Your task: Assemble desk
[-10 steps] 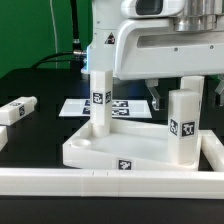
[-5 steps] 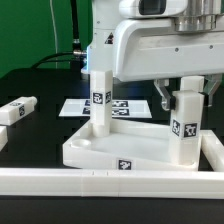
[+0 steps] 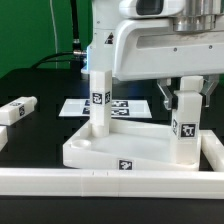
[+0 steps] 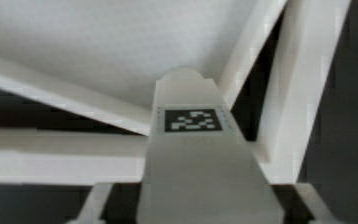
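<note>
The desk slab (image 3: 110, 150) lies flat on the black table, white and rimmed. Three square white legs stand upright in its corner sockets. One leg (image 3: 99, 100) is at the exterior view's left. The other two legs are at the exterior view's right, and my gripper (image 3: 186, 97) is shut on the upper end of one of them, one finger on each side. In the wrist view this held leg (image 4: 197, 150) runs away from the camera with its tag facing it. It sits between my fingers (image 4: 108, 204), with the slab (image 4: 105, 50) beyond it.
A loose tagged leg (image 3: 16, 110) lies on the table at the exterior view's left. The marker board (image 3: 120, 107) lies flat behind the slab. White border rails (image 3: 100, 184) run along the front and the exterior view's right side.
My fingers stood wide apart around a right leg a second ago. They have since closed onto it. The arm and the parts have stayed in place.
</note>
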